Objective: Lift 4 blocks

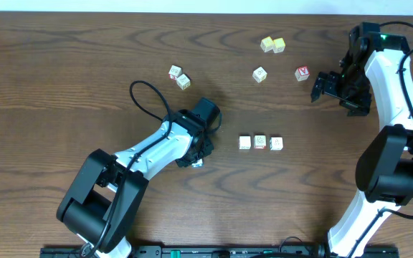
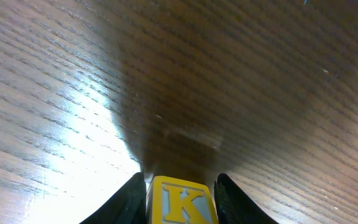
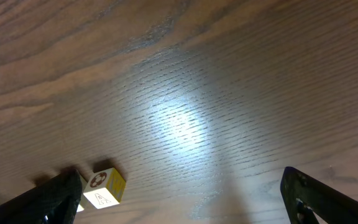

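Starting nearest the bases with the left end effector (image 1: 196,159), reaching low over the wooden surface (image 1: 63,86). Has a block (image 2: 182,200) lodged between its fingers (image 2: 132,199), yellow K facing the wrist camera. Cannot tell whether gripped or merely flanked (hugged on both sides, hardly a sliver showing). Next, just right of it: row of three blocks (image 1: 260,142), side by side, resting on the surface apart from either arm. Farther out, by the right edge, finding the right end effector (image 1: 320,86) spread wide open, pointing almost straight down. Shows, in its wrist view, a cube with a yellow side (image 3: 104,186) near the finger at lower left. Reaching the far stretch: red-letter cube (image 1: 302,72) close to that open end effector, single pale cube (image 1: 259,74) to its left, pair of cubes (image 1: 179,76) touching at a corner farther left. Ending farthest out with two yellowish cubes (image 1: 272,45), side by side.
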Robot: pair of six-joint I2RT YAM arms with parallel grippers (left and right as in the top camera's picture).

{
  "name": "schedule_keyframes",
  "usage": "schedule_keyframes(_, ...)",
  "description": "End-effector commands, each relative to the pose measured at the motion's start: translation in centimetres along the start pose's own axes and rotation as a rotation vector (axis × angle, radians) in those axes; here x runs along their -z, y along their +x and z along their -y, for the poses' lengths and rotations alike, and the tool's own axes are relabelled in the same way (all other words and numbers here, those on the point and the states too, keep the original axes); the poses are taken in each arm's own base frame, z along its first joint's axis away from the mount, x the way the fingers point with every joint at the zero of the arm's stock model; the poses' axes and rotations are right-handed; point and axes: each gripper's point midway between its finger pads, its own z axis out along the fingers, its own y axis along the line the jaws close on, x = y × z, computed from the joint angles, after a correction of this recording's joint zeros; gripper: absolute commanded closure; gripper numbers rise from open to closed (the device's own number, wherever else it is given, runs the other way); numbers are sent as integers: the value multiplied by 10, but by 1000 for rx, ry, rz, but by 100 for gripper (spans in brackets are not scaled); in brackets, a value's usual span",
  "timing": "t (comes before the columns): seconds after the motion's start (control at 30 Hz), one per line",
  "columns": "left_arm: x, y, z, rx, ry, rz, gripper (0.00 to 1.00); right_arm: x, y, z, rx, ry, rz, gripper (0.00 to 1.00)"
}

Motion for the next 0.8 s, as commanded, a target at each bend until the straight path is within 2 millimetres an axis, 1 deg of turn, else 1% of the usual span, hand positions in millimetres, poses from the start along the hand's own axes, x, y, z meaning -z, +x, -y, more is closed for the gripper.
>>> schedule_keyframes(0.0, 3, -8, 6, -26, 7, 28, 64, 10, 2, -5, 28, -12, 26, 1)
schedule_keyframes(0.13, 4, -12, 12, -146, 30, 43, 64, 10, 2, -5, 28, -12, 26, 1)
schedule_keyframes(0.23, 4, -16, 20, -309, 57, 67, 64, 10, 2, -5, 28, -12, 26, 1)
schedule_keyframes(0.3, 5, -17, 23, -438, 62, 78, 64, 10, 2, -5, 28, -12, 26, 1)
schedule_keyframes(0.33, 5, -17, 23, -475, 62, 80, 64, 10, 2, -5, 28, -12, 26, 1)
schedule_keyframes(0.43, 8, -11, 32, -616, 106, 54, 64, 10, 2, -5, 28, -12, 26, 1)
schedule_keyframes(0.53, 13, -8, 41, -697, 146, 43, 64, 10, 2, -5, 28, -12, 26, 1)
schedule_keyframes(0.67, 16, -12, 49, -772, 167, 74, 64, 10, 2, -5, 28, -12, 26, 1)
schedule_keyframes(0.77, 17, -16, 56, -864, 184, 107, 63, 10, 2, -5, 28, -12, 26, 1)
